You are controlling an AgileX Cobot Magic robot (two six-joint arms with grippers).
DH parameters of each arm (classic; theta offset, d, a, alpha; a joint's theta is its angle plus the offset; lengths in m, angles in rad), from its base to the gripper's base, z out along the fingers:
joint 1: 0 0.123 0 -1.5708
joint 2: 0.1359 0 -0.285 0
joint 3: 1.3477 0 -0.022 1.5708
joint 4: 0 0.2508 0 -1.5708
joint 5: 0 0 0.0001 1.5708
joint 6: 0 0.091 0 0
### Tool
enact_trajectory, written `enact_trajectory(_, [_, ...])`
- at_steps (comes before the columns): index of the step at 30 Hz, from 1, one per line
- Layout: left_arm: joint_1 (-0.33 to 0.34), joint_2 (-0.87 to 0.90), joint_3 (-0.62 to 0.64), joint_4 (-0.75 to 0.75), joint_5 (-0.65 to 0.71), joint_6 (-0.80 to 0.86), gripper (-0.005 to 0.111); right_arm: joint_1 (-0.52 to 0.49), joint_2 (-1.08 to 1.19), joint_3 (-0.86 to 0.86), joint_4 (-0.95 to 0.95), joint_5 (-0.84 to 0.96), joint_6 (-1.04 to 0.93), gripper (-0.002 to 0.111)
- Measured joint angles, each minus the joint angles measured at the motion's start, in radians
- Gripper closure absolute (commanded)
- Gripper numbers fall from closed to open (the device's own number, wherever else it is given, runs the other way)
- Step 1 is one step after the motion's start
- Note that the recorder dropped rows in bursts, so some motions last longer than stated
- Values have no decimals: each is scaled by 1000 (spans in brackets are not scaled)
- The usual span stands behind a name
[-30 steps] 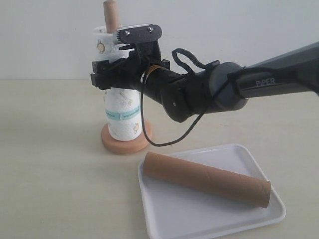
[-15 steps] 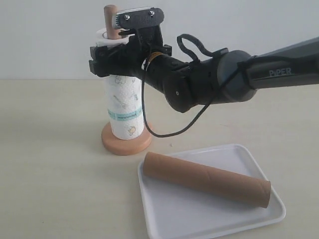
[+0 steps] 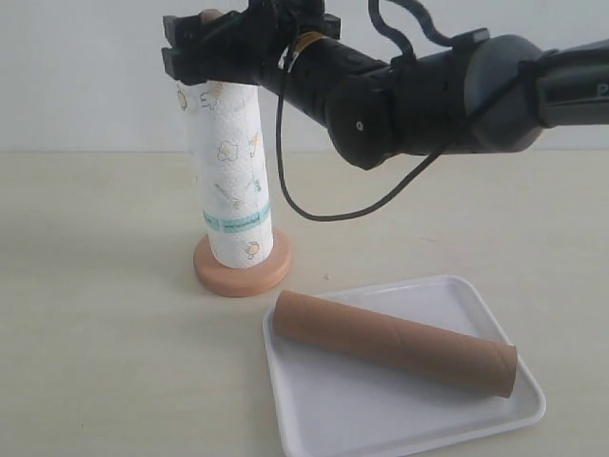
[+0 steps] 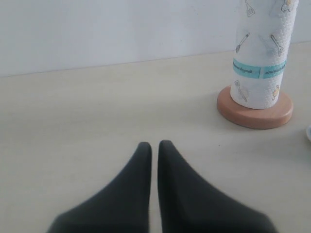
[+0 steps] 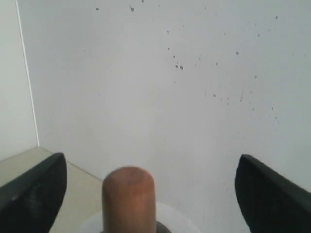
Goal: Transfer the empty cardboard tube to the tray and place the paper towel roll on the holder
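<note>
- Your right gripper has its jaws spread wide, one at each lower corner of the right wrist view. The rounded top of the holder stands between them, touching neither.
- A second ago those jaws were around the upper part of the paper towel roll. They have since climbed to the top left of the exterior view, level with the post's tip, and they now grip nothing.
- The roll stands upright, threaded on the post, with its lower end on the holder's round base, left of centre in the exterior view. It has not shifted as the arm rose, so I judge it seated.
- The empty cardboard tube lies slantwise inside the tray at lower right, same as before.
- Your left gripper has its jaws together and empty, high over the table, well away from the holder.
- Both halves of the task look done; only the right arm's withdrawal seems left.
</note>
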Motion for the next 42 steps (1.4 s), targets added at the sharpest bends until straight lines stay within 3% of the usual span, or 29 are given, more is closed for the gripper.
enact_trajectory(20, [0, 0, 0, 0, 0, 0, 103, 0, -177, 0, 2, 94, 8, 24])
enact_trajectory(24, [0, 0, 0, 0, 0, 0, 103, 0, -229, 0, 2, 171, 9, 41])
enact_trajectory(32, [0, 0, 0, 0, 0, 0, 103, -2, -326, 0, 2, 404, 4, 109])
enact_trajectory(42, [0, 0, 0, 0, 0, 0, 103, -4, -371, 0, -2, 632, -53, 108])
